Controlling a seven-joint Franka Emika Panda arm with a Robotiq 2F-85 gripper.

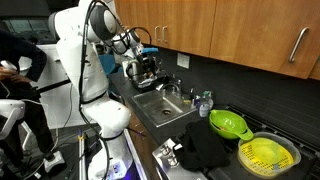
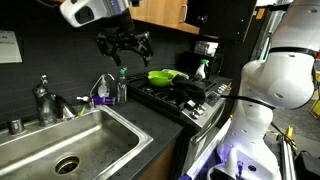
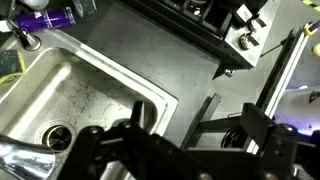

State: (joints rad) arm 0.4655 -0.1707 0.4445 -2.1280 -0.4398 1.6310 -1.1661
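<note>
My gripper [image 2: 123, 47] hangs open and empty high above the dark counter, beside the steel sink [image 2: 105, 122]. It also shows above the sink in an exterior view [image 1: 143, 68]. In the wrist view its two dark fingers [image 3: 195, 140] spread wide at the bottom of the picture, with nothing between them. Below lie the sink basin [image 3: 90, 85] and the counter. A purple bottle [image 2: 105, 96] stands at the sink's far corner, away from the gripper, and shows in the wrist view [image 3: 55, 17].
A faucet [image 2: 45, 98] stands behind the sink. On the stove lie a black cloth [image 1: 205, 148], a green colander [image 1: 228, 123] and a yellow strainer [image 1: 268, 155]. A spray bottle [image 1: 205, 103] stands by the sink. Wooden cabinets [image 1: 240, 30] hang overhead.
</note>
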